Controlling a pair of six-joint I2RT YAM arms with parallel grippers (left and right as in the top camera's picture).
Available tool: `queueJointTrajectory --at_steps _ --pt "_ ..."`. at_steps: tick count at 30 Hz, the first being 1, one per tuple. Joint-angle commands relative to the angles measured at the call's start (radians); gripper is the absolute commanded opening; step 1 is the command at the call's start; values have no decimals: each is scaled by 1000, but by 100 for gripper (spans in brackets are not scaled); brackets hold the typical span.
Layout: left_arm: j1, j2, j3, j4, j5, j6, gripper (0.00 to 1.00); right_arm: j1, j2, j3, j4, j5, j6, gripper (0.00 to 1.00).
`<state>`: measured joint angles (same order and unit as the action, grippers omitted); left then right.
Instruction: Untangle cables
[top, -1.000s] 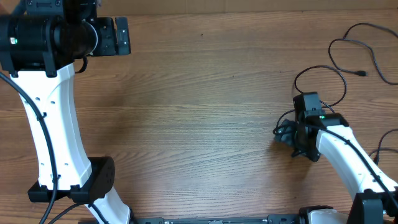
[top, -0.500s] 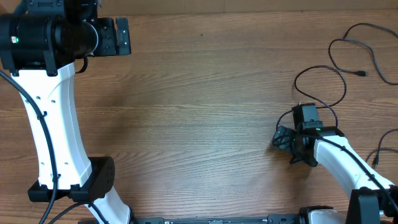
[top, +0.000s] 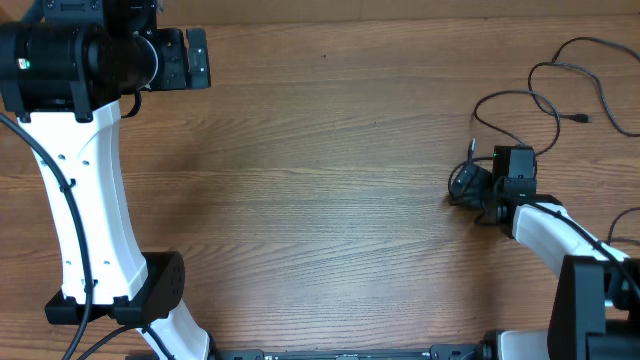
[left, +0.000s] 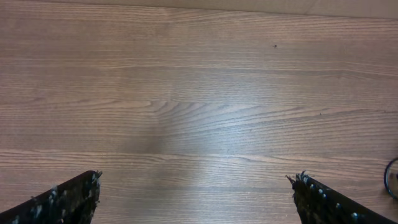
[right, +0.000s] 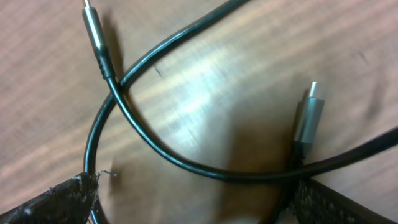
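Thin black cables (top: 513, 94) loop on the wooden table at the right, one running to the far right corner (top: 575, 42). My right gripper (top: 467, 184) is low over one loop and open. In the right wrist view a black cable (right: 163, 148) crosses itself and runs between the spread fingers (right: 196, 186). A silver-tipped plug (right: 309, 115) lies at the right and a second plug (right: 93, 31) at the upper left. My left gripper (top: 196, 57) is open and empty at the far left, high over bare wood (left: 196, 180).
The left arm's white links (top: 85, 190) stand at the left. The table's far edge (left: 249, 7) is close behind the left gripper. Another thin black cable (top: 620, 228) lies at the right edge, beside the right arm.
My right gripper has moved away from the front edge toward the cable loop, and turned. The loop has shifted a little toward the back. The left arm has not moved.
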<state>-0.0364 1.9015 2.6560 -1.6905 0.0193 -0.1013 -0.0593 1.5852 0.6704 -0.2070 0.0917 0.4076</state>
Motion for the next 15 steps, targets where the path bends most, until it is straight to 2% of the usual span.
queueJointTrajectory --at_steps 1,5,9,15 --pt "3 8 -6 1 8 12 99 -2 85 -33 8 -117 1 100" --pt "3 8 -6 2 8 12 100 -2 84 15 -59 -117 -20 100" --pt "3 8 -5 14 8 11 100 -2 53 117 -215 -116 -31 100" --pt "3 8 -5 20 9 11 99 -2 -119 297 -380 -113 -120 100"
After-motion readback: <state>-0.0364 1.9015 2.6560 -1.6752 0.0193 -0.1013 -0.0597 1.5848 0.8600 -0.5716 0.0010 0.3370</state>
